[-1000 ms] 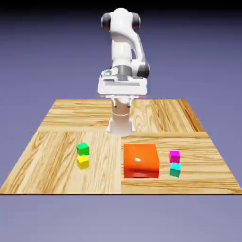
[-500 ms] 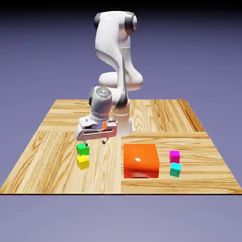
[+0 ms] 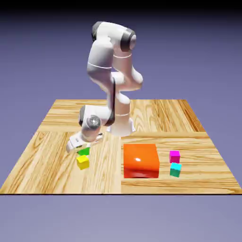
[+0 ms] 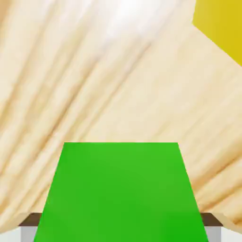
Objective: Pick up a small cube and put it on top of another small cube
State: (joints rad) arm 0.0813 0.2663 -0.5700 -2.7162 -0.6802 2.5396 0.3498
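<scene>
Green Cube Sitting Between the Two Jaws

A bright green cube is filling the lower middle of the hand view, its near part running off the bottom edge. Its far edge is lying straight across the picture, and its sides are spreading wider toward the bottom. The jaws are flanking it, one small grey tip showing at the left and the other at the right, each with a dark brown patch above it, both appearing to meet the cube's sides. Beyond, the pale wooden counter is showing slanting brown grain and a white glare at the top. A yellow cube is poking into the top right corner, apart from the green one, mostly cut off.
</scene>
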